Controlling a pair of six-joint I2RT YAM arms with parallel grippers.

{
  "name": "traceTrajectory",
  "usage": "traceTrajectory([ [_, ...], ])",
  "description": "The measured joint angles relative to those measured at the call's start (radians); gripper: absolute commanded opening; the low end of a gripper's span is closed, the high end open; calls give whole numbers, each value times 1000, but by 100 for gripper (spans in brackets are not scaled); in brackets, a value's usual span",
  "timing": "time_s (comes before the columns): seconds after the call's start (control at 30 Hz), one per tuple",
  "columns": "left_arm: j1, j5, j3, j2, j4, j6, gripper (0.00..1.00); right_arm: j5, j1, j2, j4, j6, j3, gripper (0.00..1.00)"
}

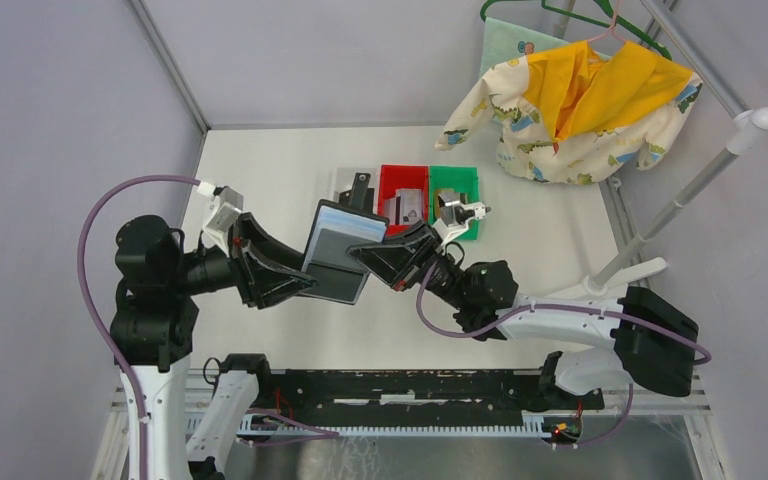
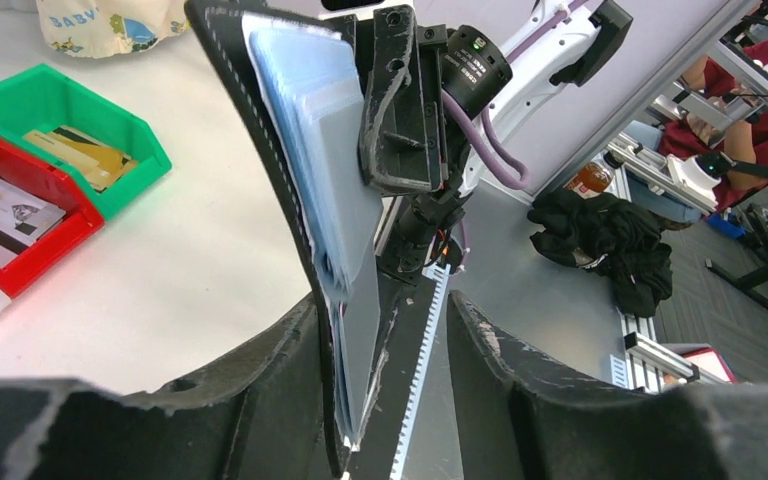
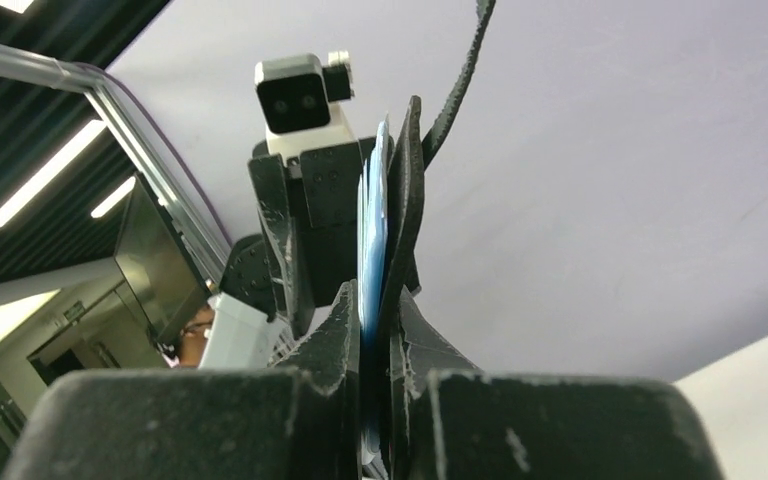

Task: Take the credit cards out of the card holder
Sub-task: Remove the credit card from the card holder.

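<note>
The card holder [image 1: 338,255] is open and held above the table between both grippers, black outside, light blue-grey inside. My right gripper [image 1: 385,255] is shut on its right edge; in the right wrist view the jaws [image 3: 372,310] pinch the blue sleeves and black cover [image 3: 400,200]. My left gripper [image 1: 295,272] is open around the holder's left end. In the left wrist view the holder [image 2: 310,150] rests against one finger [image 2: 260,370], with a gap to the other. A tan-gold card [image 2: 80,155] lies in the green bin and a silvery-grey card [image 2: 5,210] in the red bin.
White [image 1: 345,178], red [image 1: 403,173] and green [image 1: 457,174] bins stand in a row behind the holder. A dark item lies in the white bin. Baby clothes on a hanger [image 1: 580,100] hang at the back right beside a white pole [image 1: 700,180].
</note>
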Motion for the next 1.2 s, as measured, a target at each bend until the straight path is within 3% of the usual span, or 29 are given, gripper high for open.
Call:
traceTrajectory([
  [0.3,0,1,-17,-6,10,-16,17,121,62,56,164,0,-5,1],
  [0.4,0,1,-21,-6,11,-23,2,146,75,75,195,-3,-4,29],
  [0.47,0,2,-21,-7,12,-23,2,153,79,80,203,-10,-4,46],
  [0.57,0,3,-20,-6,-5,-14,2,123,63,72,182,-37,-4,60],
  [0.63,0,4,-13,0,-50,21,2,66,32,48,124,-56,1,64],
  [0.73,0,2,27,33,-156,121,2,-94,-43,-1,-76,-116,75,65],
  [0.97,0,-13,101,95,-344,338,2,-411,-122,-35,-453,-249,289,57],
  [1.2,0,-37,135,101,-421,410,2,-545,-139,-16,-859,-464,465,50],
])
